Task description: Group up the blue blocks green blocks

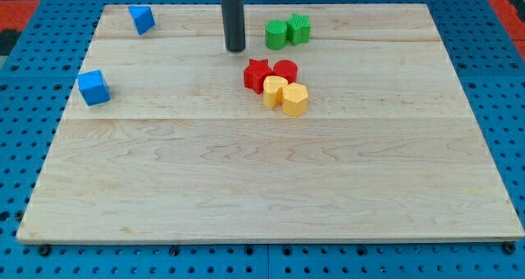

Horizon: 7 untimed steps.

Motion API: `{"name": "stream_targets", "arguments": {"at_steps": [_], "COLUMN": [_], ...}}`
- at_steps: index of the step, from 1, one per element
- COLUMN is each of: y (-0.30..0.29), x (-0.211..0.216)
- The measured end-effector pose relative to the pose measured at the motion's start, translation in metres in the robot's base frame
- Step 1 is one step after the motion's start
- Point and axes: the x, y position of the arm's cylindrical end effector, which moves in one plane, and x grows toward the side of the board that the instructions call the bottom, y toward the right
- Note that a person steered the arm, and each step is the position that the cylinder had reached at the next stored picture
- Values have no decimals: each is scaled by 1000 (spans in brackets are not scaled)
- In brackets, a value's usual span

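Note:
My tip (235,48) rests on the board near the view's top, left of the two green blocks. A round green block (276,34) touches a green star-like block (299,28) at the top centre-right. A blue block (142,19) sits at the top left corner. A blue cube (93,88) sits at the left edge, lower down. The two blue blocks are far apart from the green pair and from each other.
A red star block (257,74) and a red round block (285,69) sit just below my tip's right. Two yellow blocks (275,91) (295,100) touch them from below. The wooden board (271,189) lies on a blue pegboard.

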Motion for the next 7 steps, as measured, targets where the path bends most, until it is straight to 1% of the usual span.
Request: {"name": "stream_targets", "arguments": {"at_steps": [1, 2, 3, 4, 6, 7], "y": [75, 172, 150, 123, 11, 56], "x": [-1, -4, -42, -69, -74, -74]}}
